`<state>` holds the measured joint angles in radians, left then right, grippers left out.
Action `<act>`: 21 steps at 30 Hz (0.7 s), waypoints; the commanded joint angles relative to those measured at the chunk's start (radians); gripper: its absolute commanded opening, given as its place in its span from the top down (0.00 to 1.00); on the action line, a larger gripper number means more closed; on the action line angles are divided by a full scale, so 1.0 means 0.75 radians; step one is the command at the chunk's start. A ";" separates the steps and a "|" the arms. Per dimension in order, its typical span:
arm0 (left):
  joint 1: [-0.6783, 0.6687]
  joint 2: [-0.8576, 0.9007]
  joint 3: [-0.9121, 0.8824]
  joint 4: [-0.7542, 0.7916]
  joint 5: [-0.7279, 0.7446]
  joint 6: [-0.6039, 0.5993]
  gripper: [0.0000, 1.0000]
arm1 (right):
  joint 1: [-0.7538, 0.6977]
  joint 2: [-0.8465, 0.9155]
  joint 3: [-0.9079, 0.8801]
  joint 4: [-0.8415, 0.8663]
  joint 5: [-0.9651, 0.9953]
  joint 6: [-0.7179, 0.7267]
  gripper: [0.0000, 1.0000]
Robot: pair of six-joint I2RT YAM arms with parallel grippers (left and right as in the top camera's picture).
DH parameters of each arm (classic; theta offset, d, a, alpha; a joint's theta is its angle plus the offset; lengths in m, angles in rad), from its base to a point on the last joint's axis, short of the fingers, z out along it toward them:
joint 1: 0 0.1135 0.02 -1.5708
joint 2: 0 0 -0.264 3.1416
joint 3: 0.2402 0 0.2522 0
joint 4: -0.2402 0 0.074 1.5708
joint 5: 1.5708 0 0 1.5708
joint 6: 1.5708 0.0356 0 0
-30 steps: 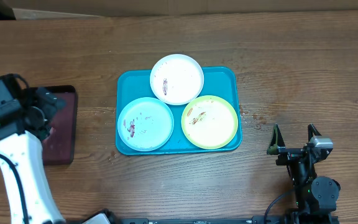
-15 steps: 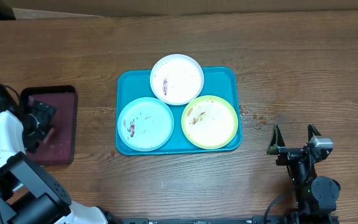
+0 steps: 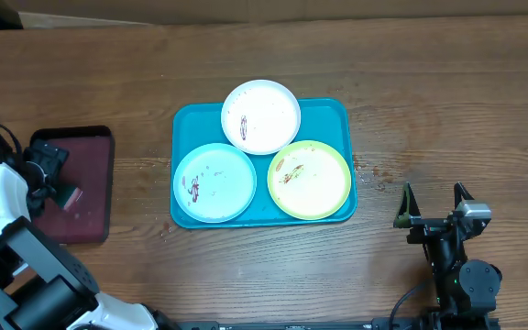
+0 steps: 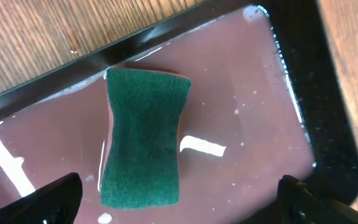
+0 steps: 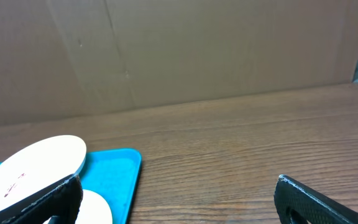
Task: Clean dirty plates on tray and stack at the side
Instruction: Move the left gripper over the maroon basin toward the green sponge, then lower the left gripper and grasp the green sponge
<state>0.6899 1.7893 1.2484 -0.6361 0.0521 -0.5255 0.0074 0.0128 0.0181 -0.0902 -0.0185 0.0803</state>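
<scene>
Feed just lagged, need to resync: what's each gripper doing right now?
Left gripper: open, empty, above the green sponge in the maroon tray.
Right gripper: open, empty, off to the side of the blue tray.

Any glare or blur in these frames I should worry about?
Left wrist: white glare streaks on the glossy maroon tray beside the sponge, which is sharp. Right wrist: tool fingertips dark and soft at the bottom corners; white plate clear. Overhead: even light, smears on the blue plate readable.
</scene>
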 commanded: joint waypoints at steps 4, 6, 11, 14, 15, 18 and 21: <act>0.008 0.119 0.032 0.028 -0.145 0.053 0.00 | 0.006 -0.009 -0.013 0.008 0.009 -0.004 0.00; 0.007 0.158 0.032 0.032 -0.145 0.053 0.00 | 0.006 -0.010 -0.013 0.008 0.009 -0.004 0.00; 0.005 0.244 0.032 0.023 -0.129 0.053 0.11 | 0.006 -0.010 -0.013 0.008 0.009 -0.004 0.00; 0.008 0.255 0.032 0.026 -0.130 0.053 0.25 | 0.006 -0.010 -0.013 0.008 0.009 -0.004 0.00; 0.009 0.255 0.032 0.028 -0.134 0.053 0.28 | 0.006 -0.010 -0.013 0.008 0.009 -0.004 0.00; 0.010 0.254 0.033 0.032 -0.155 0.054 0.44 | 0.006 -0.010 -0.013 0.008 0.009 -0.004 0.00; 0.010 0.254 0.033 0.033 -0.166 0.063 0.69 | 0.006 -0.009 -0.013 0.008 0.009 -0.004 0.00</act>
<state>0.6899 1.9644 1.2568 -0.6125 -0.0437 -0.4915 0.0071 0.0128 0.0181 -0.0906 -0.0189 0.0807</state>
